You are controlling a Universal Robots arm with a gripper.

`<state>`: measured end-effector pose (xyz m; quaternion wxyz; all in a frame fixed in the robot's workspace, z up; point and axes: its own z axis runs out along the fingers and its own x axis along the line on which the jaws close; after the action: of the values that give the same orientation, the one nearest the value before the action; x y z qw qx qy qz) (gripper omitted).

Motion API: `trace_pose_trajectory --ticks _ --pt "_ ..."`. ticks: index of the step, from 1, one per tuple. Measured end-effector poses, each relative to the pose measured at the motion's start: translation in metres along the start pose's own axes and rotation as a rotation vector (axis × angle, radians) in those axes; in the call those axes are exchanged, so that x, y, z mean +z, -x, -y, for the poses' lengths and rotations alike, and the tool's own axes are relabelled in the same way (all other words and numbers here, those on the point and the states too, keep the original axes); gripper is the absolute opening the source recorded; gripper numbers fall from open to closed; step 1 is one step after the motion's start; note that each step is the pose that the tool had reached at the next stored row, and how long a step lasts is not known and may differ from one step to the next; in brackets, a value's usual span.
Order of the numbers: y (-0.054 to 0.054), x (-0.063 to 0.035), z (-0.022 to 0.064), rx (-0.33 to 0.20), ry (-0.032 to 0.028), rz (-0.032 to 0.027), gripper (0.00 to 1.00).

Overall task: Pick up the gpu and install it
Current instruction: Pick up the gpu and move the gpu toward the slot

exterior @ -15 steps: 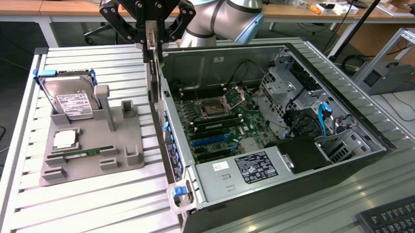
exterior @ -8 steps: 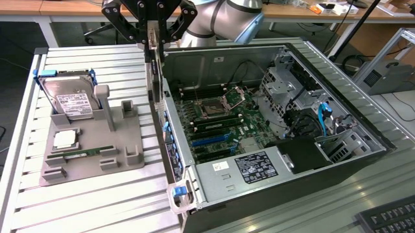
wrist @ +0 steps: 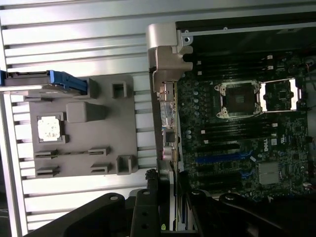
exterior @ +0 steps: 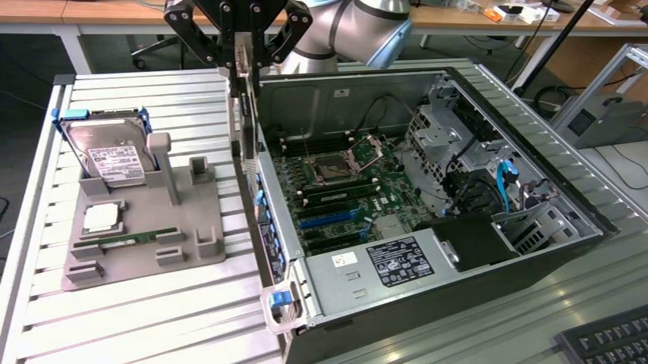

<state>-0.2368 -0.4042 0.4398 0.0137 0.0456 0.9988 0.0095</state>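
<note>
Grey holder [exterior: 193, 212] on slatted table [exterior: 152, 318]: hard drive [exterior: 114, 155] standing in its slot, CPU chip [exterior: 102, 218] flat, memory stick [exterior: 127, 241] just beside it. Keyboard [exterior: 608, 341] at exterior view's lower right.

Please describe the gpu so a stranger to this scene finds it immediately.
Find the open computer case. By its wall on the exterior view's left, the gripper holds the gpu: a thin upright card, unlike the hard drive in the grey tray.
</note>
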Motion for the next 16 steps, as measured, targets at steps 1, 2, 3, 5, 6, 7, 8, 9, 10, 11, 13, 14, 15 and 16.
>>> trace_pose_trajectory --ticks 1,2,3,5,6,7,8,9,10,11,13,14,15,16 --pt "0.0004 0.0 0.0 0.0 0.0 0.0001 0.26" --pt "0.0009 0.0 -0.0001 0.0 -0.0001 0.0 0.26" --pt "0.0013 0.0 -0.0001 0.0 0.0 0.0 0.26" --pt "0.0021 0.0 -0.0002 0.0 0.0 0.0 0.26" --pt "0.0025 0.0001 -0.0002 0.0 0.0 0.0 0.26" --pt "0.0031 0.0001 -0.0003 0.0 -0.0001 0.0 0.26" --pt "0.0038 0.0001 -0.0003 0.0 0.0 0.0 0.26" --pt "0.0043 0.0001 -0.0004 0.0 -0.0001 0.0 0.26" --pt "0.0047 0.0001 -0.0005 0.0 0.0 0.0 0.26" --pt "0.0052 0.0002 -0.0005 0.0 0.0 0.0 0.26" --pt "0.006 0.0001 -0.0006 0.0 -0.0001 0.0 0.26" --pt "0.0066 0.0002 -0.0006 0.0 -0.0001 0.0 0.26" --pt "0.0072 0.0002 -0.0007 0.0 -0.0001 0.0 0.26" --pt "0.0076 0.0002 -0.0007 0.0 -0.0001 0.0 0.26"
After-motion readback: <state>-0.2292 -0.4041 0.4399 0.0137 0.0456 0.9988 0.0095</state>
